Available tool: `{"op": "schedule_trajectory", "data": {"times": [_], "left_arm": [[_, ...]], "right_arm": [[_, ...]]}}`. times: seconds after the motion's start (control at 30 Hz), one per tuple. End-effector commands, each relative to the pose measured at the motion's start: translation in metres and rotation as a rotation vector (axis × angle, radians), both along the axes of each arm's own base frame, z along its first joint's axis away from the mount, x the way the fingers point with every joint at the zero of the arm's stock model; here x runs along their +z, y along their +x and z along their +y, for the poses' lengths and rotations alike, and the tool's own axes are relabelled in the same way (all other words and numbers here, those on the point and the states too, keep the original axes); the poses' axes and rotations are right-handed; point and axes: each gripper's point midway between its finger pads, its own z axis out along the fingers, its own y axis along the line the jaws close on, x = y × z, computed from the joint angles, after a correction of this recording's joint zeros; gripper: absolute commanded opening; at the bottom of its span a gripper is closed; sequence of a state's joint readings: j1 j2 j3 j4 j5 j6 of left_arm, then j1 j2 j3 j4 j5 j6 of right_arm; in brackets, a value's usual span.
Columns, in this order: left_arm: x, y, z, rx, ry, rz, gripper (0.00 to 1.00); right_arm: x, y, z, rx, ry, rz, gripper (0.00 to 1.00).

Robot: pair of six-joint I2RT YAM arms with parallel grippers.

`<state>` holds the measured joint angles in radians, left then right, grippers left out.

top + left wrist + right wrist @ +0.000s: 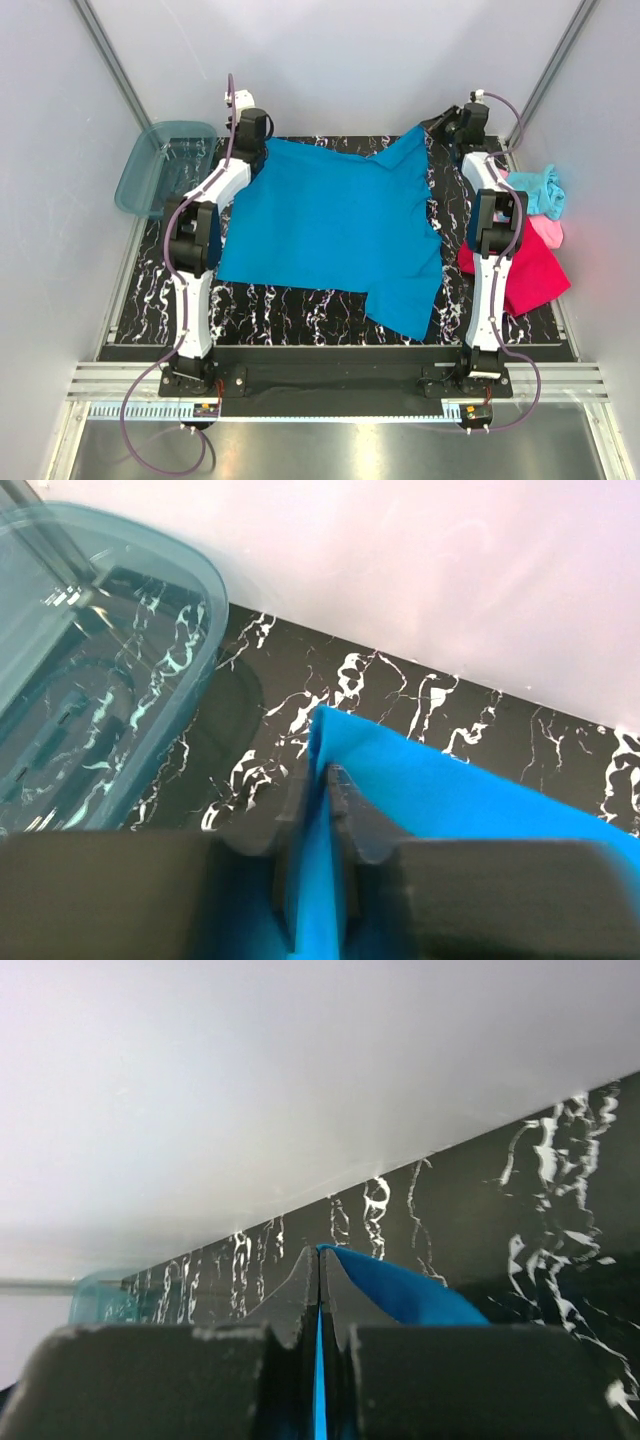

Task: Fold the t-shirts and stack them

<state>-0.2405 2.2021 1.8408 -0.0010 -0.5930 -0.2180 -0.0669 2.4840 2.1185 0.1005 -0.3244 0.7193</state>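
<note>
L arm base point(190, 372) & R arm base point(478, 372) sit at near edge of marbled table point(290, 300). Blue tee point(330, 220) lies spread mid-table. Right of it, red tee point(535, 275), then pink tee point(548, 232), aqua tee point(540, 190). Far side: R gripper point(319, 1252) clamped on blue tee's far-right corner. L gripper point(322, 770) jaws slightly apart, far-left corner btwn them. Teal bin point(160, 165) far left.

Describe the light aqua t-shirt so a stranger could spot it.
Start at the black marbled table, then its right edge, where crumpled shirts lie. The light aqua t-shirt is the farthest one, beyond the pink t-shirt and the magenta-red t-shirt.
</note>
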Motion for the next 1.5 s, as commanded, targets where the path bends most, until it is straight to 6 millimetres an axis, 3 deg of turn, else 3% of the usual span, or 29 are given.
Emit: {"op": "schedule_trajectory", "data": {"times": [0.0,0.03,0.07,0.1,0.13,0.17,0.23,0.37,0.4,0.43,0.47,0.5,0.53,0.6,0.63,0.67,0.7,0.73,0.8,0.83,0.87,0.97,1.03,1.13,1.27,1.47], "left_arm": [[0.018,0.015,0.000,-0.015,-0.038,-0.060,0.25],[0.017,0.015,0.002,-0.013,-0.040,-0.058,0.30],[0.016,0.016,0.001,-0.019,-0.050,-0.059,0.50],[0.016,0.017,0.001,-0.024,-0.057,-0.056,0.61],[0.016,0.017,0.002,-0.023,-0.063,-0.057,0.68],[0.017,0.015,0.003,-0.020,-0.064,-0.057,0.77],[0.023,0.012,0.003,-0.020,-0.071,-0.067,0.80],[0.038,-0.004,0.005,-0.024,-0.098,-0.084,0.80],[0.058,-0.012,0.005,-0.024,-0.123,-0.120,0.80],[0.063,-0.018,0.004,-0.033,-0.127,-0.122,0.80],[0.072,-0.032,0.004,-0.040,-0.152,-0.131,0.80],[0.075,-0.039,0.002,-0.048,-0.169,-0.135,0.80],[0.077,-0.047,-0.001,-0.053,-0.201,-0.142,0.80],[0.077,-0.070,-0.009,-0.095,-0.242,-0.125,0.79],[0.076,-0.078,-0.016,-0.108,-0.272,-0.124,0.78],[0.069,-0.095,-0.021,-0.126,-0.291,-0.104,0.78],[0.066,-0.103,-0.026,-0.143,-0.310,-0.097,0.77],[0.061,-0.112,-0.037,-0.159,-0.343,-0.087,0.77],[0.043,-0.137,-0.045,-0.176,-0.379,-0.049,0.77],[0.035,-0.147,-0.056,-0.175,-0.433,-0.040,0.77],[0.019,-0.164,-0.061,-0.187,-0.464,-0.006,0.76],[-0.005,-0.197,-0.085,-0.228,-0.484,0.046,0.75],[-0.017,-0.219,-0.100,-0.256,-0.474,0.073,0.74],[-0.038,-0.253,-0.101,-0.238,-0.487,0.104,0.74],[-0.058,-0.291,-0.084,-0.201,-0.479,0.110,0.74],[-0.063,-0.317,-0.063,-0.173,-0.478,0.085,0.75]], "right_arm": [[0.022,0.004,0.012,0.090,0.043,-0.052,0.00],[0.020,0.003,0.012,0.093,0.044,-0.052,0.05],[0.027,0.003,0.013,0.095,0.042,-0.074,0.16],[0.029,0.002,0.014,0.103,0.040,-0.087,0.35],[0.024,-0.001,0.014,0.106,0.037,-0.083,0.65],[0.043,-0.002,0.014,0.109,0.028,-0.138,0.78],[0.061,-0.012,0.014,0.104,0.026,-0.168,0.99],[0.123,-0.038,0.012,0.076,0.021,-0.280,1.00],[0.119,-0.047,0.011,0.053,0.021,-0.257,1.00],[0.130,-0.055,0.011,0.040,0.022,-0.261,1.00],[0.161,-0.073,0.013,0.031,0.011,-0.289,1.00],[0.167,-0.082,0.015,0.004,0.001,-0.281,1.00],[0.182,-0.104,0.019,-0.009,-0.021,-0.284,1.00],[0.177,-0.125,0.023,-0.042,-0.046,-0.234,1.00],[0.159,-0.141,0.042,-0.015,-0.050,-0.182,1.00],[0.170,-0.161,0.050,-0.008,-0.054,-0.181,1.00],[0.164,-0.173,0.057,-0.009,-0.054,-0.161,1.00],[0.151,-0.199,0.077,0.025,-0.050,-0.129,1.00],[0.129,-0.226,0.096,0.039,-0.063,-0.079,0.99],[0.097,-0.244,0.106,0.052,-0.082,-0.014,1.00],[0.095,-0.268,0.134,0.112,-0.099,-0.011,1.00],[0.047,-0.319,0.163,0.165,-0.197,0.109,1.00],[0.022,-0.346,0.162,0.172,-0.238,0.175,1.00],[-0.010,-0.377,0.147,0.150,-0.301,0.273,1.00],[-0.015,-0.402,0.115,0.058,-0.352,0.330,1.00],[0.008,-0.408,0.054,-0.233,-0.426,0.317,1.00]]}}
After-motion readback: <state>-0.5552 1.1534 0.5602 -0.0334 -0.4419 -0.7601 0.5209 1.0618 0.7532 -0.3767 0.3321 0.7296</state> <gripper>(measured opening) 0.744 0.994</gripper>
